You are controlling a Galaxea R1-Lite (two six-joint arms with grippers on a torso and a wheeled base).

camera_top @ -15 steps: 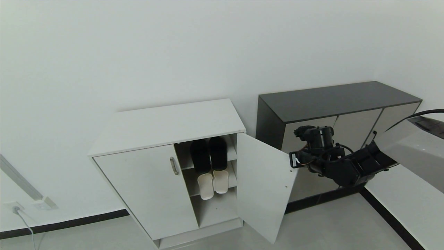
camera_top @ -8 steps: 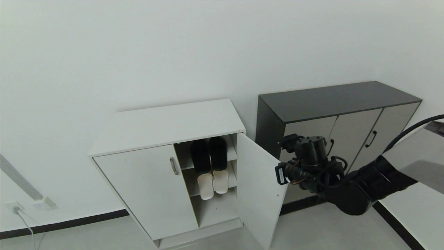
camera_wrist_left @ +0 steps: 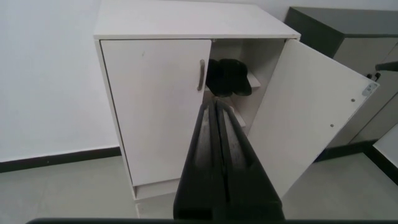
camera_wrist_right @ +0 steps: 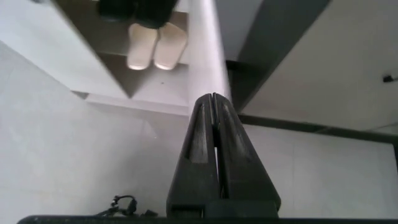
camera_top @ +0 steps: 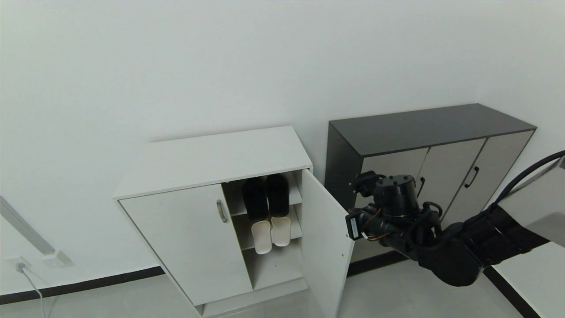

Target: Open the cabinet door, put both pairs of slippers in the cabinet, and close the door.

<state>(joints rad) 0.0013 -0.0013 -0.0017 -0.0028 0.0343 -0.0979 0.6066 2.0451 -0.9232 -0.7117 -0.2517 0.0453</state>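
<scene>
In the head view, a white two-door cabinet is seen with its right door part open. A black pair of slippers is set on the upper shelf, and a white pair of slippers on the shelf below. The right claw is placed at the door's outer edge. In the left wrist view, the left claw is pressed together, empty. In the right wrist view, the right claw is closed on nothing, seemingly touching the door.

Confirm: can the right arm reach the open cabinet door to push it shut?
Likely yes. The right gripper, shut, sits at the free edge of the open door, on its outer side, with nothing between them.
</scene>
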